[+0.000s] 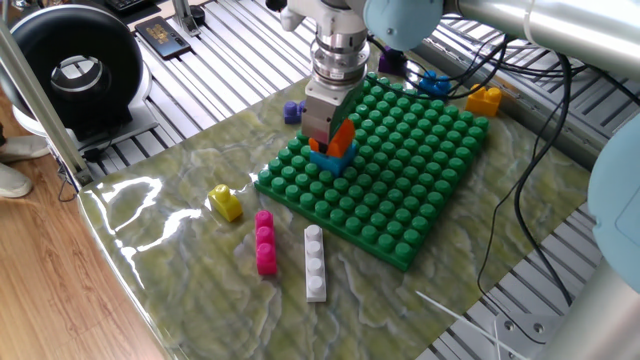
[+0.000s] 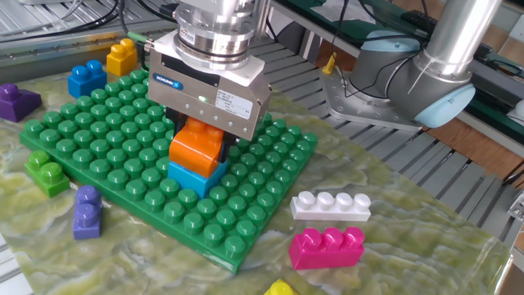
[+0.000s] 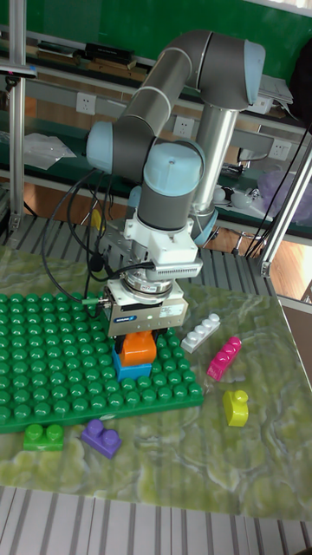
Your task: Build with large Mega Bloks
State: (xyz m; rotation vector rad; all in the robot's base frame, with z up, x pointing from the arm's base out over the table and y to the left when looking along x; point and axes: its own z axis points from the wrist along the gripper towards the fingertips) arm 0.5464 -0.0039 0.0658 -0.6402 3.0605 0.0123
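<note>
My gripper point(image 2: 199, 141) is clamped on the orange block point(image 2: 196, 145), which sits tilted on the light blue block point(image 2: 194, 176) near the edge of the green baseplate point(image 2: 123, 176). On the worktop point(image 1: 180, 290) beside the plate lie the white block point(image 2: 331, 205), pink block point(image 2: 327, 248) and yellow block point(image 1: 226, 202), apart from one another.
</note>
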